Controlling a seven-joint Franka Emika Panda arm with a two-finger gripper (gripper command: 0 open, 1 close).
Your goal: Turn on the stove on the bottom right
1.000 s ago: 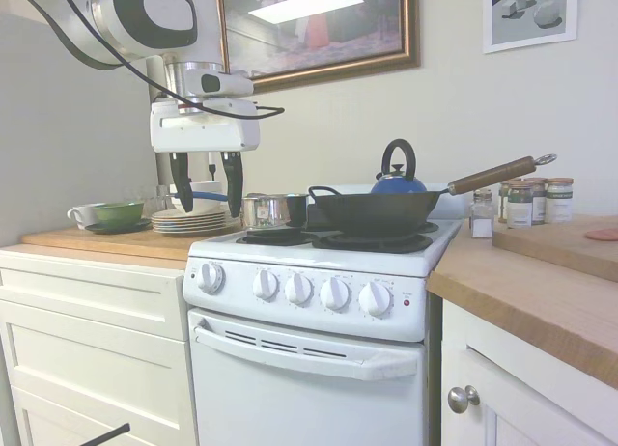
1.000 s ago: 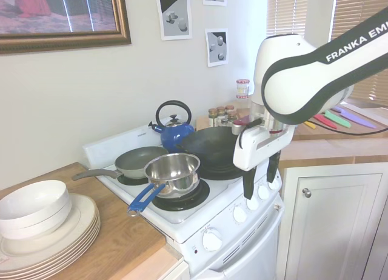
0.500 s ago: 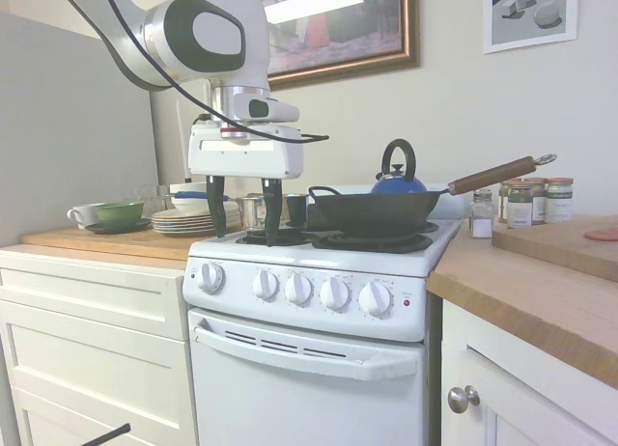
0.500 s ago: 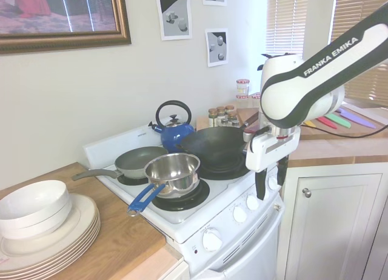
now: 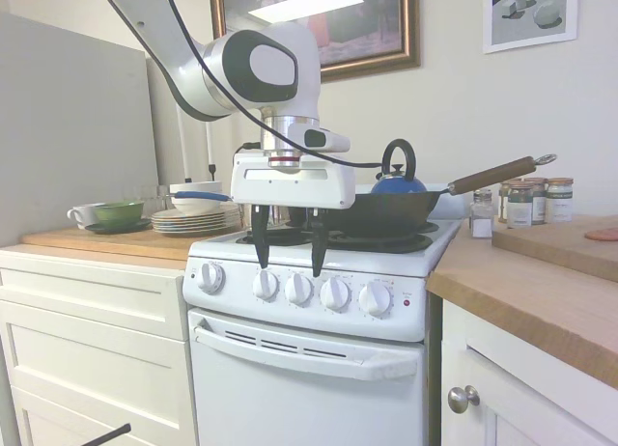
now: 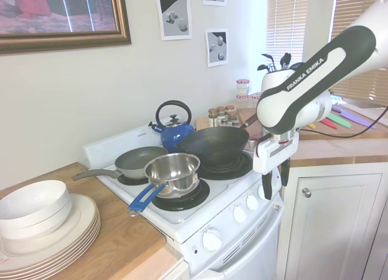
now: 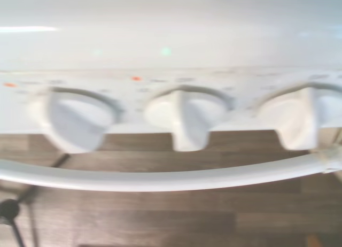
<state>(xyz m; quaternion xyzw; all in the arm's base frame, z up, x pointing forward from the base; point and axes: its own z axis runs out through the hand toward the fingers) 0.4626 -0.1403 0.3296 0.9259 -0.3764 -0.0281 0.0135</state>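
Wooden counters point(image 5: 541, 282) were seen on both sides of the stove point(image 5: 309, 369). Its knobs point(image 5: 334, 292) were lined up along the front. The gripper point(image 5: 288, 263) was held open just above them, touching nothing. An empty steel pot point(image 6: 173, 171), a pan point(image 6: 136, 160) and a wok point(image 6: 212, 143) were set on the burners.
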